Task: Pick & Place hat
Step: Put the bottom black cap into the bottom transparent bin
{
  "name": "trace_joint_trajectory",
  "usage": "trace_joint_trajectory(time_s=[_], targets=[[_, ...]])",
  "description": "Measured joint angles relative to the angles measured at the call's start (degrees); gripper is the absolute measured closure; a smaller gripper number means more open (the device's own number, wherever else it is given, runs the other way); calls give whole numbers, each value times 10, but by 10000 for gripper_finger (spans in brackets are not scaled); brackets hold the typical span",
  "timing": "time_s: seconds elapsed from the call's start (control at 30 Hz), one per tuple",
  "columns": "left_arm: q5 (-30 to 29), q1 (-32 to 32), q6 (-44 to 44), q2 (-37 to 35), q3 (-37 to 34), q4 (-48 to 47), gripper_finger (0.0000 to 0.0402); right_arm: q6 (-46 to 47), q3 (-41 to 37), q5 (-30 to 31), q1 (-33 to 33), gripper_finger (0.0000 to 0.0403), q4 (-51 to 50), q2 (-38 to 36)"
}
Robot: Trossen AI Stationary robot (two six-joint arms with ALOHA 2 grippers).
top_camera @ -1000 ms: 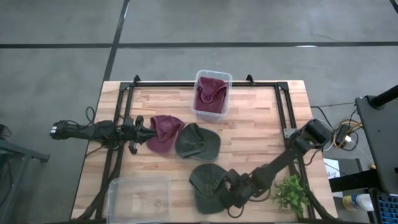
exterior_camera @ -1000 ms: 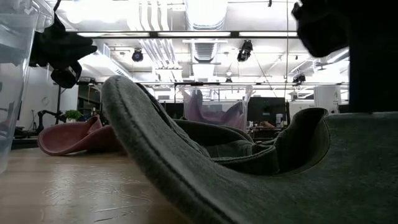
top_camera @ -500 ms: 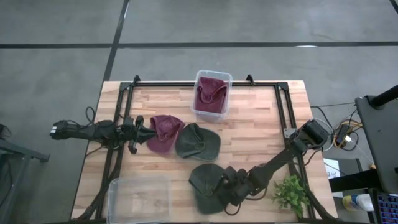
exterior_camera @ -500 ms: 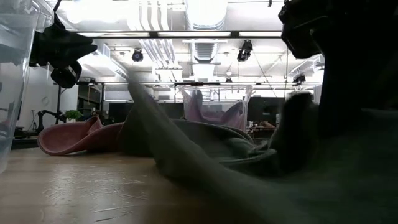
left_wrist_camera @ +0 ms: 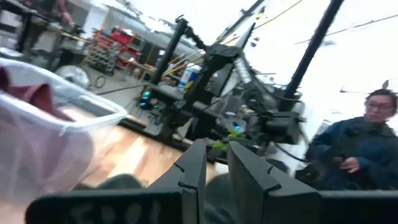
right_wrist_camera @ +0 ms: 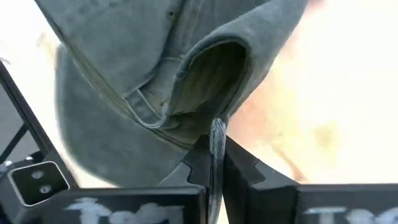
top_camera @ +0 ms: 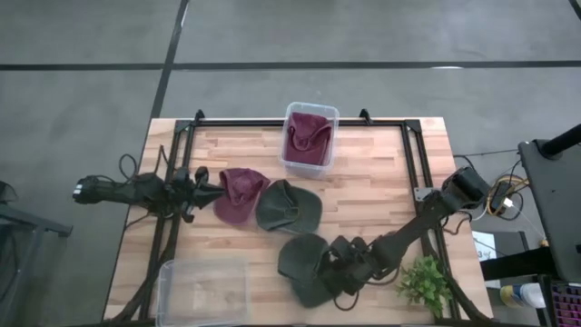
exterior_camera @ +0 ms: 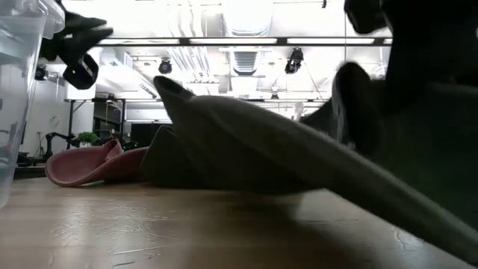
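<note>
High view | my right gripper (top_camera: pixel 329 271) pinches green cap (top_camera: pixel 304 263) near edge | left gripper (top_camera: pixel 214 190) nearly closed, empty, raised near maroon cap (top_camera: pixel 238 193)

You have one hat (top_camera: pixel 306 265) at the table's (top_camera: pixel 381 173) front, two hats side by side (top_camera: pixel 240 192) (top_camera: pixel 287 207) mid-table, bin (top_camera: pixel 310 136) behind, empty bin (top_camera: pixel 204 291) front left.
</note>
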Motion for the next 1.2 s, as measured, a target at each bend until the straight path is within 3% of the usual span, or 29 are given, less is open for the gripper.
trace_joint_trajectory(time_s=[0.5, 0.7, 0.97, 1.2], targets=[[49, 0, -105, 59, 70, -23, 342, -145, 0, 103, -18, 390, -24, -156], [46, 0, -104, 123, 106, -35, 333, -190, 0, 192, -29, 390, -24, -191], [29, 0, -74, 228, 158, -45, 250, -236, 0, 307, -67, 390, -20, -224], [-56, 0, -33, 320, 207, -43, 181, -283, 0, 359, -116, 390, 27, -229]])
